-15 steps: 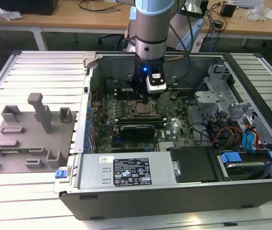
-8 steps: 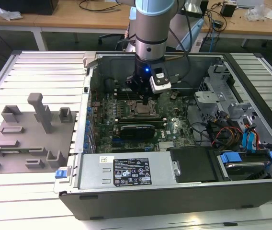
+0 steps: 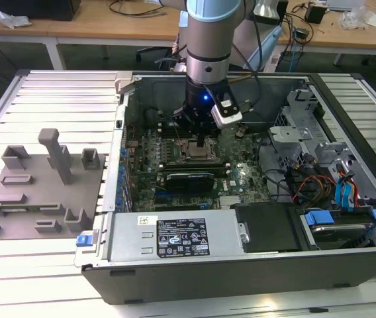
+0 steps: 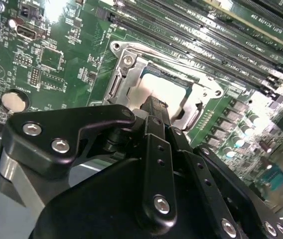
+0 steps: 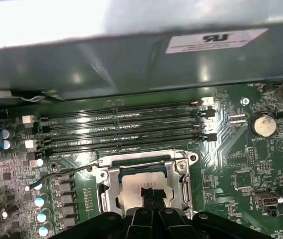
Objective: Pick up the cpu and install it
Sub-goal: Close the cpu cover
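Ext. view, going from its left to its right. On the slatted bench, lower part at the exterior view's left, I see the grey tray with its posts and pockets. It lies just beside the open pc case, which takes the middle and the right of the frame.

In the upper middle the arm comes down into the case. The gripper is low over the socket on the green board. Just below the socket in the frame lies the long black card, and under that the psu box with a white label. At the far right of the frame is the drive cage with blue handles.

The cpu sits flat inside the metal frame of the socket; in the second wrist view its pale top shows inside the same frame.

The gripper is over the middle of the cpu. Its fingers are together, w/ only a thin line between them, and nothing is held. The second wrist view shows the gripper pointing at the chip. If the tips touch the top, I cannot tell.

The mem slots run beside the socket, and a coin cell lies well apart from it.
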`<state>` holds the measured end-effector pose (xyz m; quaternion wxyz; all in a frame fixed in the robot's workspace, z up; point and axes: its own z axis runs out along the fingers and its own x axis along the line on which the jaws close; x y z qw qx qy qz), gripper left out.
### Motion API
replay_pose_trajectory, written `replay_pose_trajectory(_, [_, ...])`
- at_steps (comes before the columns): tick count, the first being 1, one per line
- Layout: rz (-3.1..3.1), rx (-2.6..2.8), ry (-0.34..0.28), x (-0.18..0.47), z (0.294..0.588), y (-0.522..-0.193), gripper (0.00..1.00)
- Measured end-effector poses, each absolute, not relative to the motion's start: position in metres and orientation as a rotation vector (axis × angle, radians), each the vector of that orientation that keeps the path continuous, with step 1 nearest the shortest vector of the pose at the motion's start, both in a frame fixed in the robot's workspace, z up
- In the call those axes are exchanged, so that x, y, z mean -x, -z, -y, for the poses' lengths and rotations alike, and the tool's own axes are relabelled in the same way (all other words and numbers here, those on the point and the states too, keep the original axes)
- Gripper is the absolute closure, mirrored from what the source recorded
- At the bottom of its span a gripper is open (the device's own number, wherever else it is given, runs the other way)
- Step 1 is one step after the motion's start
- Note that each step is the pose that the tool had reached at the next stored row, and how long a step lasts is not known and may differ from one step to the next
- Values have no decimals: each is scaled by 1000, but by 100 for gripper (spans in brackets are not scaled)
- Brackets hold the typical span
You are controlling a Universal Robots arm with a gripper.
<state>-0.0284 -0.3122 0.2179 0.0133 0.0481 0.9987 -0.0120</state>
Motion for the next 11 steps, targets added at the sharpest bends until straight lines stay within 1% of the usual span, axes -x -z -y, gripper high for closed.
replay_pose_trajectory(11, [-3112, -121, 37, 54, 314, -209, 89])
